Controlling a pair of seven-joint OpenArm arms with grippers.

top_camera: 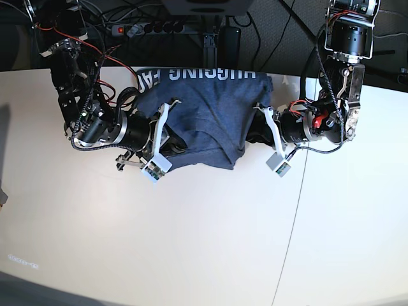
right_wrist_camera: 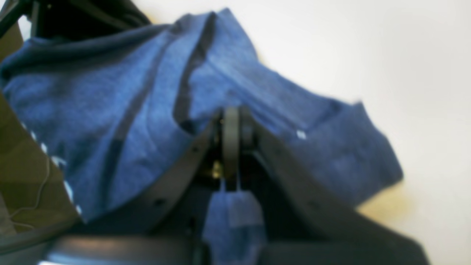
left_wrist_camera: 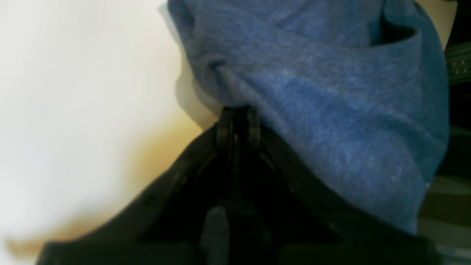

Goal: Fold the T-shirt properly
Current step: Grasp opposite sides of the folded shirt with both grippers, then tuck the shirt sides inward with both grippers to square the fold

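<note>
Open counter [top_camera: 191, 242] across the whole near half and toward both side edges: free passage there. Blocked at the far edge by the T-shirt [top_camera: 210, 121], bunched and lifted between both arms. Left hand [left_wrist_camera: 238, 110] clamped on cloth beside the shirt's one side, right hand [right_wrist_camera: 232, 117] clamped on the other. Beyond the far edge, crowded with cables [top_camera: 95, 38] and a power strip [top_camera: 153, 28].

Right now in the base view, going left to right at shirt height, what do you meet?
Bare table → right hand gripping cloth → T-shirt → left hand gripping cloth → bare table again.
</note>
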